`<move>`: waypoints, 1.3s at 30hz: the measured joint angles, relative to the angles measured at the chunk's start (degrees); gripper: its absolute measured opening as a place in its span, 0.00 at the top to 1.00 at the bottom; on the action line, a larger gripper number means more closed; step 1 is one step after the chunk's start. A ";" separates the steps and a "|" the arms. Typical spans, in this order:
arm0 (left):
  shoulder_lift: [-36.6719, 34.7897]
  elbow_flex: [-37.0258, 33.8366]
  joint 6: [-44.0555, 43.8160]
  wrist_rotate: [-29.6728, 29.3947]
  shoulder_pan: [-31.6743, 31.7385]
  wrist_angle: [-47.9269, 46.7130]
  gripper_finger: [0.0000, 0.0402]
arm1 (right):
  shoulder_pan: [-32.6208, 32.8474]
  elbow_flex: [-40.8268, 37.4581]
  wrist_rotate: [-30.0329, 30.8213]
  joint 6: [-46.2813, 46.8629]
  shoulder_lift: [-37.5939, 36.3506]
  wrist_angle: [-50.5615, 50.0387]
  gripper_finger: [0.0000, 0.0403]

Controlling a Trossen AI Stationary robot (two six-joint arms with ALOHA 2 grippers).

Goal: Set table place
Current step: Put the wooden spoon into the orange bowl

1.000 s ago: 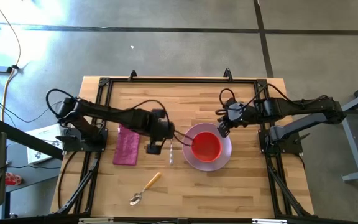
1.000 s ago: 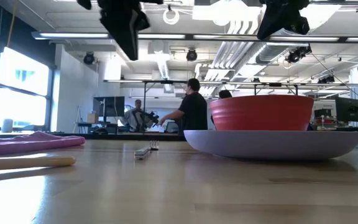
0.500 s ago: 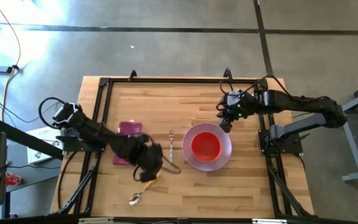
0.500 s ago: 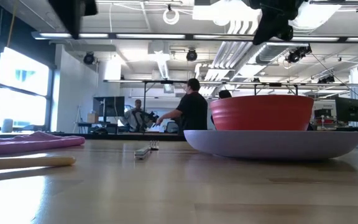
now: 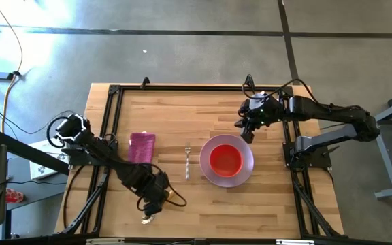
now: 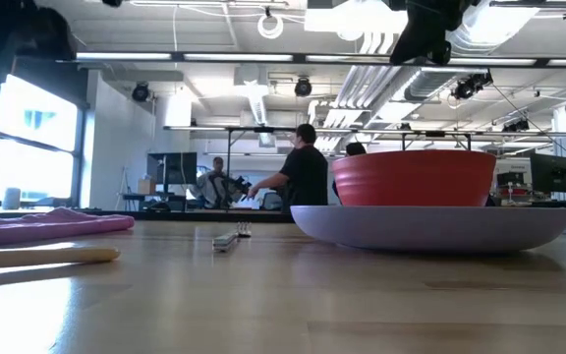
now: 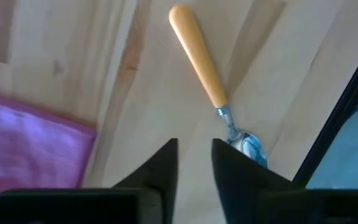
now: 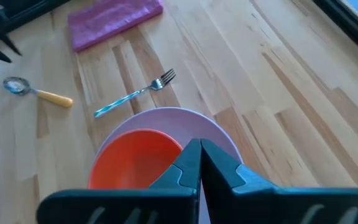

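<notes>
Left arm is swinging from the fork toward the spoon; right arm is barely shifting.

Tabletop [image 5: 203,109]: carrying everything.
Plate [image 5: 247,173]: placed, bowl [image 5: 224,160] sitting in it.
Napkin [image 5: 141,144], fork [image 5: 187,160]: lying left of plate.
Spoon [image 7: 211,85]: lying unplaced near the front edge.
Left fingers [image 7: 194,168]: hovering over spoon, slightly parted, holding nothing.
Right fingers [image 8: 199,163]: hanging closed, empty, above plate's far rim.

The left arm reaches across the table's front left part, its gripper [image 5: 152,198] held low and pointing down, the 2 fingers [image 7: 161,169] a narrow gap apart. The right arm stretches in from the right side, its gripper [image 5: 246,130] raised with fingers pressed together.
</notes>
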 joint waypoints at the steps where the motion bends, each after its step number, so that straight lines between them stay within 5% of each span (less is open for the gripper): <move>1: 0.00 -0.77 -0.02 0.68 0.04 1.00 0.75 | 0.00 0.00 -0.45 0.00 0.00 0.00 1.00; 7: 0.02 -3.46 -1.18 4.19 0.37 3.86 0.51 | 0.11 0.00 -1.06 0.00 0.00 0.00 1.00; 12: 0.02 -3.46 -6.43 2.36 0.36 3.94 0.40 | 0.11 0.00 -1.03 0.00 0.00 0.02 1.00; 24: 5.25 -3.46 -14.24 2.46 -2.97 12.89 0.46 | -0.46 0.02 -1.03 -2.57 0.00 0.49 1.00; 39: 12.26 -3.46 -17.58 5.87 -3.75 12.82 0.43 | -2.69 0.02 -3.01 -3.63 -0.02 0.42 1.00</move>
